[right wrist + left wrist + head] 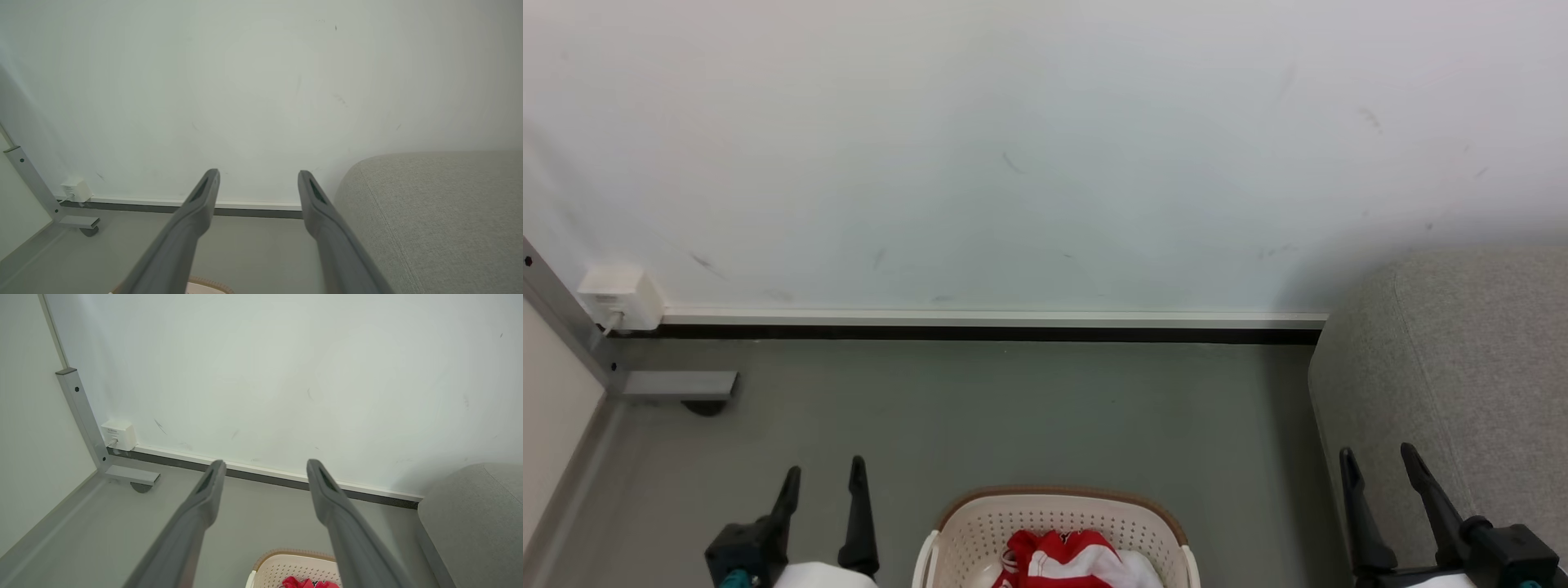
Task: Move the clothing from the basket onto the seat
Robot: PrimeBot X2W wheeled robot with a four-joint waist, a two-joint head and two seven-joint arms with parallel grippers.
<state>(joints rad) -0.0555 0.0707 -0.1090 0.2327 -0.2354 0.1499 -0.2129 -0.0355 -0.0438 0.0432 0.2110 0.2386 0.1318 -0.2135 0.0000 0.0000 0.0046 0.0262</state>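
left gripper [823, 472]: jaws apart, empty | right gripper [1380, 456]: jaws apart, empty

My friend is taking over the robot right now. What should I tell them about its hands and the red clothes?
The left gripper is open and empty, to the left of the basket.
The right gripper is open and empty, in front of the seat.
The clothing, red and white, lies in the basket between the two grippers.
Done: nothing yet; the clothing is not on the seat.
Left: grasp the clothing, lift it out, and lay it on the seat to the right.
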